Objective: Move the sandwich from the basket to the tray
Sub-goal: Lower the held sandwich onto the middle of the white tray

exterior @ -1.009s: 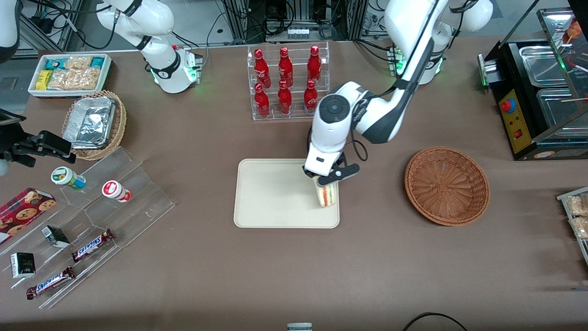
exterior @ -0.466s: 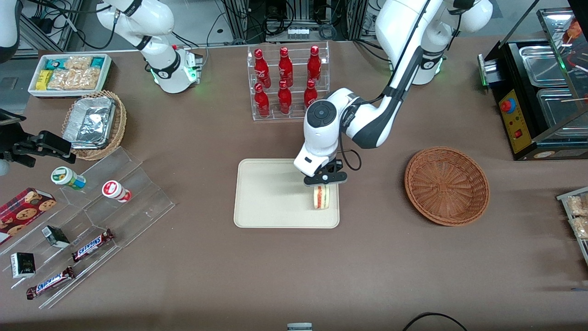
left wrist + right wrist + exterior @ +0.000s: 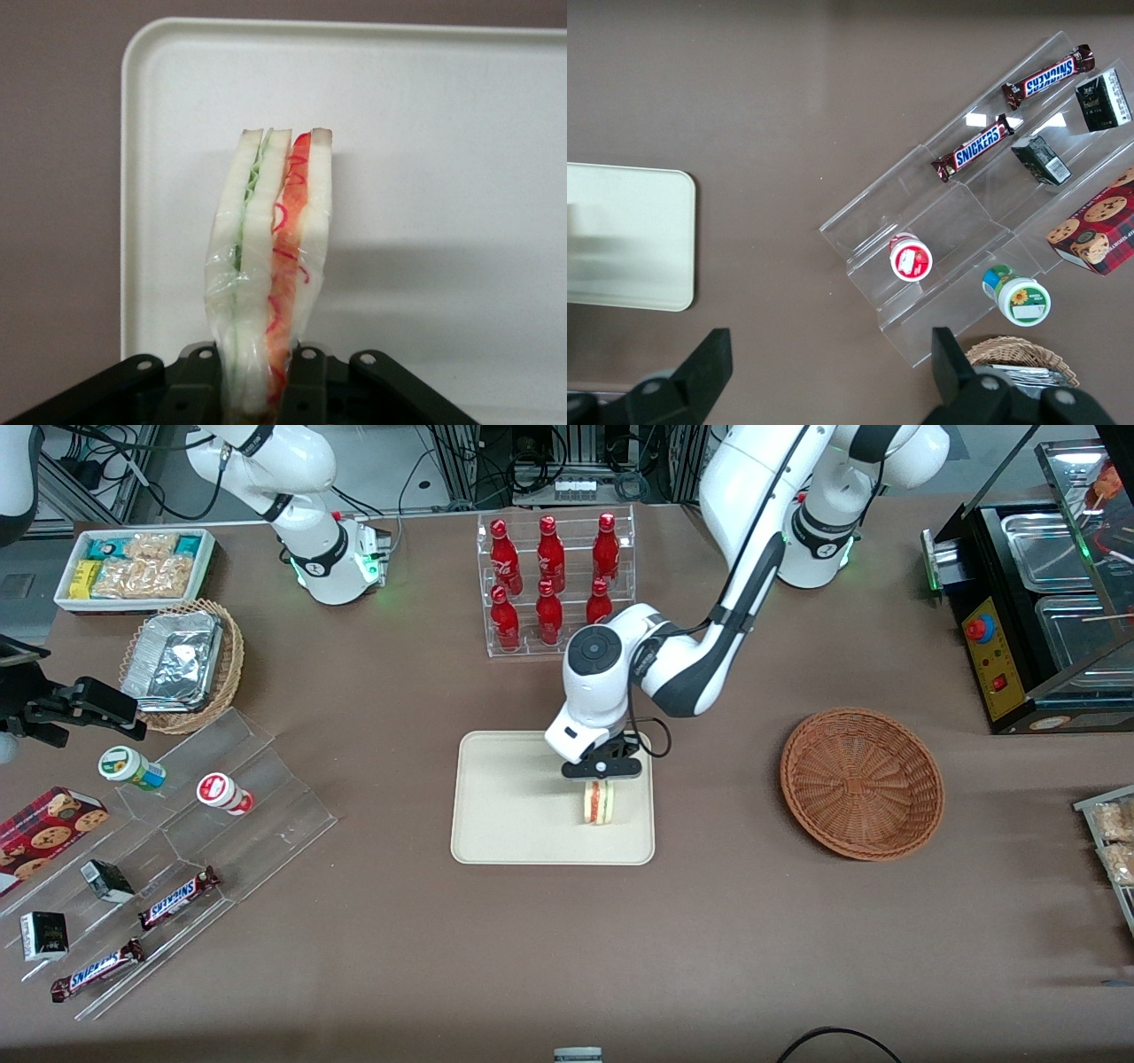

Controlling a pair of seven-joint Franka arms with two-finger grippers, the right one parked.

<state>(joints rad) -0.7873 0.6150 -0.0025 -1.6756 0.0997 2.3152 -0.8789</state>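
In the front view, the left arm's gripper (image 3: 599,772) hangs over the cream-beige tray (image 3: 505,815), above the part of the tray nearest the working arm's end of the table. Its fingers are clamped on the sandwich (image 3: 598,804), which stands on edge with its cut face toward the front camera, over the tray surface and inside the tray's rim; whether its lower edge touches the tray cannot be told here. The reddish-brown wicker basket (image 3: 861,783) sits well apart from the tray, toward the working arm's end of the table, with nothing in it. A clear rack of red cola bottles (image 3: 553,584) stands farther from the front camera than the tray. In the left wrist view, the sandwich (image 3: 270,266) is wrapped in clear film, showing white bread with a green layer and a pink-red layer, and its end is pinched between the black fingers (image 3: 197,381) of the gripper (image 3: 257,390). The tray (image 3: 461,133) fills the space under it, with one rounded corner and the brown table (image 3: 53,221) beside it. In the right wrist view, a corner of the tray (image 3: 629,239) lies near a clear tiered stand (image 3: 957,230) holding Snickers bars (image 3: 974,147) and small jars.
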